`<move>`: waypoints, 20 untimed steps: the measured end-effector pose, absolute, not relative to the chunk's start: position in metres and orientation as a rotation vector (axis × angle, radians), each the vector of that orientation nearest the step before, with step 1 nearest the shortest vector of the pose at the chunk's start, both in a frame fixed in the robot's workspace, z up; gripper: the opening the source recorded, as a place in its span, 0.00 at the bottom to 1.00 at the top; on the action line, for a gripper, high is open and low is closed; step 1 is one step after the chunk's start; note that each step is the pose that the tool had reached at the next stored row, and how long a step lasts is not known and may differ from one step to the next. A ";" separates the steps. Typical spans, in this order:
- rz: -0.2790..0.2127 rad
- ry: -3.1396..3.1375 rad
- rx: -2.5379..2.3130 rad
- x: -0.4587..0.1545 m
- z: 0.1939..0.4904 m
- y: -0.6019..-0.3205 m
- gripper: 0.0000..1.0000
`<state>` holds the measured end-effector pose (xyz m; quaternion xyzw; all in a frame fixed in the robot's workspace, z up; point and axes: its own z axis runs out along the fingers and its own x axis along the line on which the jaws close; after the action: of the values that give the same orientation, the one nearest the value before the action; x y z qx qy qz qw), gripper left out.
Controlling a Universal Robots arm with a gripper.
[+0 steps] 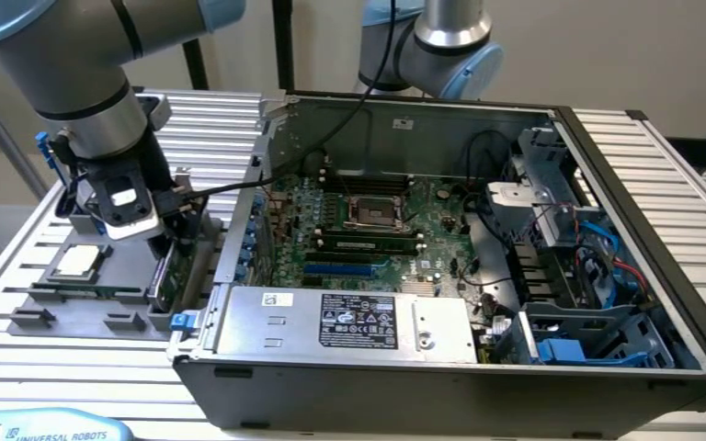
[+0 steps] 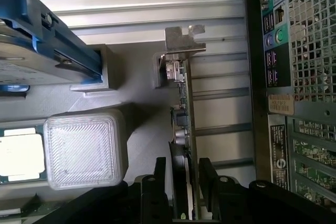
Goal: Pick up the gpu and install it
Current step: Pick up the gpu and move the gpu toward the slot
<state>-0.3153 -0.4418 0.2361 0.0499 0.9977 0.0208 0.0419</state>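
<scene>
Fingers (image 2: 160,187) of the gripper (image 2: 184,195) stand parted, one black prong on each flat face of the gpu (image 2: 191,103), close to it but not visibly clamped. Largest is the open computer case (image 1: 390,395), dark sheet metal with a perforated rear grille and a green motherboard (image 1: 433,202) inside. Just beside the case, on the exterior view's left, a matte grey moulded holder (image 1: 84,317) sits on the ribbed aluminium table (image 1: 10,367). In the holder slot nearest the case the gpu stands on edge: a thin green board, its angled silver bracket (image 2: 181,40) at the end away from the gripper. Farther from the case lies a small square silver processor (image 1: 77,262).
</scene>
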 end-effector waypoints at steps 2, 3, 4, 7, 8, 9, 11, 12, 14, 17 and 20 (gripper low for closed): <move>0.060 3.050 0.152 -0.315 0.236 -0.442 0.39; 0.059 3.050 0.152 -0.315 0.236 -0.442 0.39; 0.059 3.049 0.152 -0.315 0.236 -0.442 0.39; 0.057 3.049 0.152 -0.315 0.236 -0.441 0.30; 0.057 3.050 0.152 -0.315 0.236 -0.441 0.30; 0.056 3.050 0.152 -0.315 0.236 -0.441 0.27; 0.055 3.050 0.152 -0.315 0.236 -0.441 0.27; 0.055 3.050 0.152 -0.315 0.236 -0.441 0.27; 0.055 3.050 0.152 -0.315 0.236 -0.441 0.27; 0.055 3.050 0.152 -0.315 0.236 -0.441 0.27; 0.055 3.057 0.135 -0.315 0.236 -0.441 0.27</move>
<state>-0.3154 -0.4410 0.2356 0.0442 0.9980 0.0180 0.0406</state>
